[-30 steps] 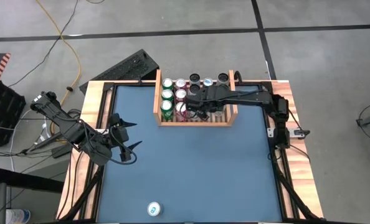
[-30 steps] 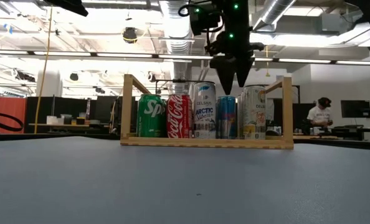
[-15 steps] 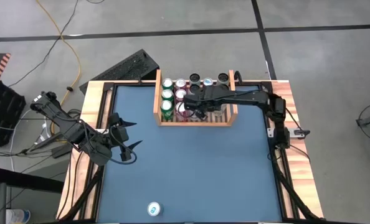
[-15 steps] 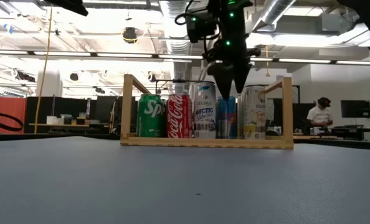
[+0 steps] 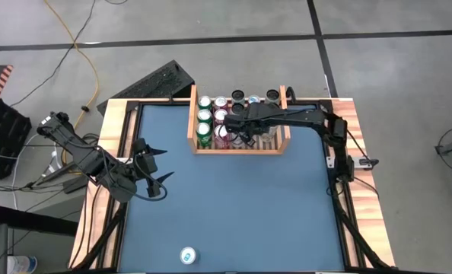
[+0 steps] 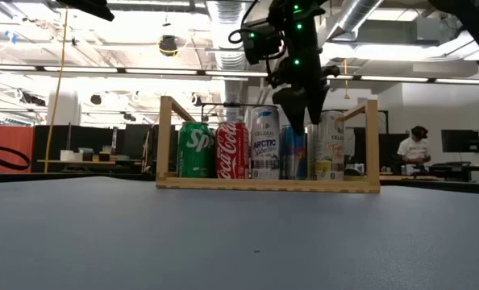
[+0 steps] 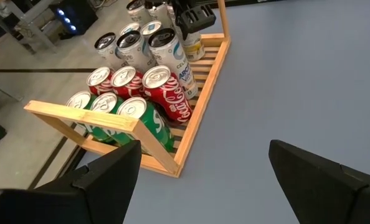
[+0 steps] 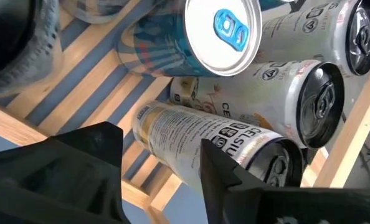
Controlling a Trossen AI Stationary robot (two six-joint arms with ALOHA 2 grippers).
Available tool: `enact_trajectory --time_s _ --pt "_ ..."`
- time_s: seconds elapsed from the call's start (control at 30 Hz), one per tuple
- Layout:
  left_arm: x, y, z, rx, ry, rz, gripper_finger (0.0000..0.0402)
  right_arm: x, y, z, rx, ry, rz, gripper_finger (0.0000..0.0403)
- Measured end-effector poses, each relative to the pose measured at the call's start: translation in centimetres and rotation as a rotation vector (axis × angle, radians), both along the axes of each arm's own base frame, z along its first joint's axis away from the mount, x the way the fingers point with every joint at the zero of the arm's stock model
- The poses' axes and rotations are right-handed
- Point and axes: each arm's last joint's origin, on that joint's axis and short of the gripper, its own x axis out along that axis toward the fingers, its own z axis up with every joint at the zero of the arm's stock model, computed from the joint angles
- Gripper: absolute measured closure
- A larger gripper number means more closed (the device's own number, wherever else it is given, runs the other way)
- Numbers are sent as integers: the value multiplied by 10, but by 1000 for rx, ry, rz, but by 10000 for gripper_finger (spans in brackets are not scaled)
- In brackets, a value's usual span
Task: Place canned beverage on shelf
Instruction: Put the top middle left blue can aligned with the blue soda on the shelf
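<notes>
One shelf [image 5: 239, 149] at the far edge of the surface [image 5: 233, 205], packed with upright cans. Five across the front row [image 6: 264, 153] in the low view. One lone can [image 5: 188, 256] at the near edge, seen only from above. Two claws: right claw [image 6: 298, 119] pinched closed, empty, low over the front row. Left claw [image 5: 156, 166] spread wide, empty, over the surface's left side.

The green can [image 6: 197, 150] at the left end of the shelf [image 6: 267, 184] reads "Sp", cut off at its edge. The red can [image 6: 232, 151] beside it carries the Coca-Cola script. The silver can [image 6: 264, 143] next along reads "CELSIUS" and "ARCTIC". In the right wrist view, a white and yellow can [image 8: 213, 146] shows "CELSI"
</notes>
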Motion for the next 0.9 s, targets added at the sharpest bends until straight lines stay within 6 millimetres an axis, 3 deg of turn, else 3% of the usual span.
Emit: enact_trajectory --time_s 0.43,0.6,0.77,0.9 --pt "0 0 0 -6 -3 3 60 2 0 1 -69 7 27 403" --pt "0 0 0 -3 -5 6 60 -2 8 15 -103 -22 52 403" --pt "0 0 0 -1 -7 8 60 -3 31 38 -44 -122 113 403" --pt "0 0 0 -7 -2 2 60 0 73 60 150 -299 297 387"
